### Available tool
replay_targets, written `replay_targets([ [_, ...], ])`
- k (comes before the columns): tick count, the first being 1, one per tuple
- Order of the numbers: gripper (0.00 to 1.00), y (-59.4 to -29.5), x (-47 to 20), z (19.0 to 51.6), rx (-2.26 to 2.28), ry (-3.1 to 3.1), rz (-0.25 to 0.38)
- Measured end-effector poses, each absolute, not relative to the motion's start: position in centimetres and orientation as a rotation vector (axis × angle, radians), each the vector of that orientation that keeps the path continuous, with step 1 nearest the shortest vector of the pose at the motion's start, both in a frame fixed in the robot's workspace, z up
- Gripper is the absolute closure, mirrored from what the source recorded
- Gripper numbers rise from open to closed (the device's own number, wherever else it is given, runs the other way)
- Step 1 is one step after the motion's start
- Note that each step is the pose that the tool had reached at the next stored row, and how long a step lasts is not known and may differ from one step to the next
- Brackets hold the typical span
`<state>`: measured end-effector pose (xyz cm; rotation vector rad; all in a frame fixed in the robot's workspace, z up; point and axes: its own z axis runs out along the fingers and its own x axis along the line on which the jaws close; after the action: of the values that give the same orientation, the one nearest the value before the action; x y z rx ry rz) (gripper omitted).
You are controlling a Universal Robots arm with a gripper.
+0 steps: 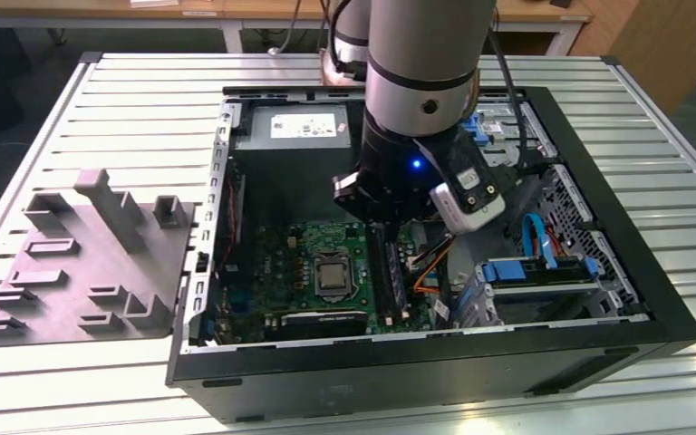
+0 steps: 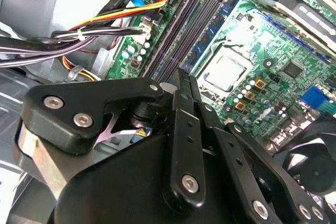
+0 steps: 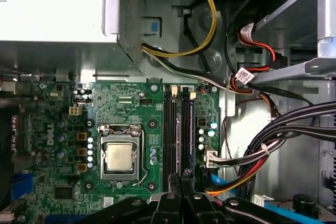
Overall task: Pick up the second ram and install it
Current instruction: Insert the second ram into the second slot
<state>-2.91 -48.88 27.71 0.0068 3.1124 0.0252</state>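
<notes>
One gripper [image 3: 181,176]: clenched, nothing seen in the pinch; poised low over the motherboard [image 3: 126,108] inside the open PC case [image 1: 445,376].
Second ram [image 3: 190,129]: seated on edge in the motherboard, just beside the gripper, on the exterior view's right of the CPU socket [image 3: 119,156].
Power supply [image 1: 294,127]: far end of case, well apart from gripper.

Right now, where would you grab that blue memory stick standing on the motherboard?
By its upper long edge, pinching the two flat faces from straight above. The blue memory stick stands on edge, with the neighbouring black slots close alongside, so probably only that edge is free.
</notes>
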Motion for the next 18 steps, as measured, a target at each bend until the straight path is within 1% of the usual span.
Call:
replay_targets([
  [18,0.88,-48.6,-2.9,24.9,0.007,3.112,0.025],
])
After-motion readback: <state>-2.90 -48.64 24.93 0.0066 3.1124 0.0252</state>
